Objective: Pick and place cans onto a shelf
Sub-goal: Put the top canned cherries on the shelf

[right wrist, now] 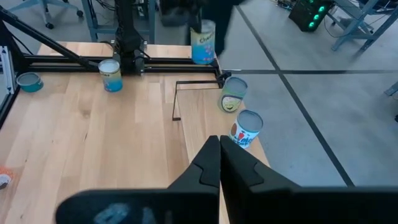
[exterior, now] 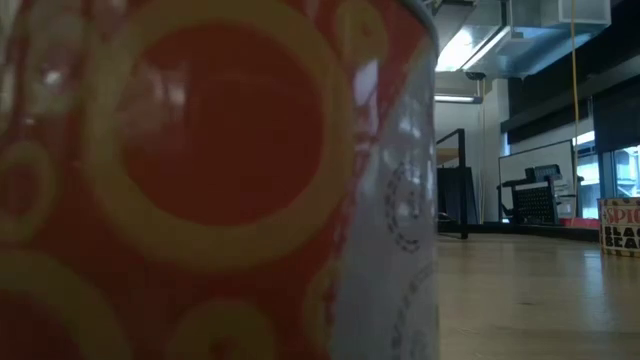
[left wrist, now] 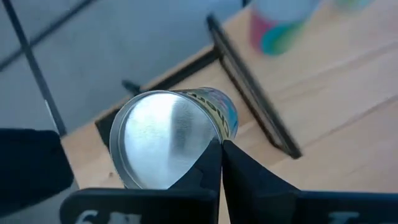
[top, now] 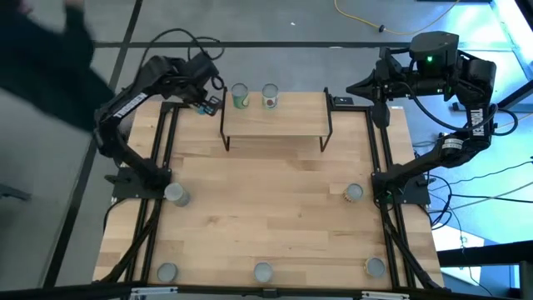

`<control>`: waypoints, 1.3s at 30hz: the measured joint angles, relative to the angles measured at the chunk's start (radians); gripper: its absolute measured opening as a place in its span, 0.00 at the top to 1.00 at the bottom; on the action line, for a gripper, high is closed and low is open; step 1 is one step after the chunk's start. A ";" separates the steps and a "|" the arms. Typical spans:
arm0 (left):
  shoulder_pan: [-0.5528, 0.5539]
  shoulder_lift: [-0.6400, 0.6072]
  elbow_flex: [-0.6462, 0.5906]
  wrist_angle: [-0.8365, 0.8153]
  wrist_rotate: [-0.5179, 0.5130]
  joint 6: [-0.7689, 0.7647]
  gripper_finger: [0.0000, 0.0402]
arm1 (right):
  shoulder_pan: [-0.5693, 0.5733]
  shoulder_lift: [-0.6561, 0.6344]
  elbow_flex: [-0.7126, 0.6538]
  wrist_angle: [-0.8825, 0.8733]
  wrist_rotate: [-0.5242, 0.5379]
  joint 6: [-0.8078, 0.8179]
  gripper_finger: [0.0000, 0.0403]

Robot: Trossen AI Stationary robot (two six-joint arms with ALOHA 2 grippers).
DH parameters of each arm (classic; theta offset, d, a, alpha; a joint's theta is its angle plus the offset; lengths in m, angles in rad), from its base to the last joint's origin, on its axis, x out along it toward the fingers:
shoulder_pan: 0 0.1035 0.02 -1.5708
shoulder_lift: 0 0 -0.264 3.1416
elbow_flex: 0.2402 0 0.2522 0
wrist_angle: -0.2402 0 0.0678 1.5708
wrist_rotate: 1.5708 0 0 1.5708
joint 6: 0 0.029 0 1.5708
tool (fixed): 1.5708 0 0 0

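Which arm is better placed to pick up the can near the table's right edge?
Probably right: that can sits beside its base, and the right gripper is shut, empty. The left gripper is far off, by the shelf.

Low view, right edge of frame: can [exterior: 621, 226] with a label, partly cut off, reading "SPIC…" over "BLAC… BEAN…". Right wrist view, upper centre: tall can [right wrist: 203, 42] with blue script beginning "Ch…", remainder not legible. Lettering on other cans is too blurred to read.
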 joint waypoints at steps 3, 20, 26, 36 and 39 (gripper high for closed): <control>-0.061 0.000 0.083 0.004 -0.036 0.000 1.00 | 0.000 0.000 0.000 0.000 0.000 0.000 0.99; -0.305 0.240 0.397 0.101 -0.044 0.297 1.00 | 0.000 0.000 0.000 0.002 0.000 0.053 0.99; -0.355 0.326 0.435 0.006 0.016 0.339 1.00 | 0.000 0.000 0.000 -0.022 0.000 0.053 0.99; -0.354 0.346 0.417 0.004 0.053 0.342 1.00 | 0.000 0.001 -0.001 -0.029 0.000 0.053 0.99; -0.346 0.343 0.417 0.004 0.042 0.364 1.00 | 0.000 0.001 -0.001 -0.030 0.000 0.053 0.99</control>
